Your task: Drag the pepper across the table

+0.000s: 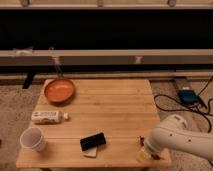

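A finger of my open gripper shows as a small dark-red sliver near the front right corner of the light-wood table. Only its left tip shows; the rest is hidden by my white arm. My gripper is at the end of that arm, above the table and close to the front right edge. The arm's bulky white housing covers most of the gripper.
An orange frying pan sits at the back left. A white bottle lies on its side at the left. A white cup stands at the front left. A black box lies at the front middle. Cables and a blue device lie on the floor to the right.
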`<state>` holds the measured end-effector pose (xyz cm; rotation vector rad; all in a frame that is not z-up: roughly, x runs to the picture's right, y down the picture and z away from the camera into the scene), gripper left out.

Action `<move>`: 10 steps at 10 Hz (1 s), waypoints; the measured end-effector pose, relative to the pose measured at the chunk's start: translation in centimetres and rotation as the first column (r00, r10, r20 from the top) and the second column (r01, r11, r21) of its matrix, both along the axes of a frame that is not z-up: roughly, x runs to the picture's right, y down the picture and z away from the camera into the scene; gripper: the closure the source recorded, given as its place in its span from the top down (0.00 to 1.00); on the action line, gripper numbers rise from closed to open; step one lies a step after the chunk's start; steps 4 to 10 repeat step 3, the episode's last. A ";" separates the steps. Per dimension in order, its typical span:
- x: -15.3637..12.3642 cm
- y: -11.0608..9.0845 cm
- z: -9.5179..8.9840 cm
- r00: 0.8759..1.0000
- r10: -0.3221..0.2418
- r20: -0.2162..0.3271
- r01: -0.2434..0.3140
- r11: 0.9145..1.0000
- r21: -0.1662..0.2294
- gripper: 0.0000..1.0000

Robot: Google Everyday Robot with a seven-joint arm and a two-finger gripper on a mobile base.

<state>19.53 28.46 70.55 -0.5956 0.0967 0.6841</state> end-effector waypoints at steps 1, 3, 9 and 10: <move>-0.3 -0.8 0.1 1.000 0.007 0.017 -0.007 1.000 0.014 0.80; -0.3 -1.1 0.2 1.000 0.012 0.024 -0.013 1.000 0.019 0.80; -0.3 -1.1 0.2 1.000 0.012 0.024 -0.013 1.000 0.019 0.80; -0.3 -1.1 0.2 1.000 0.012 0.024 -0.013 1.000 0.019 0.80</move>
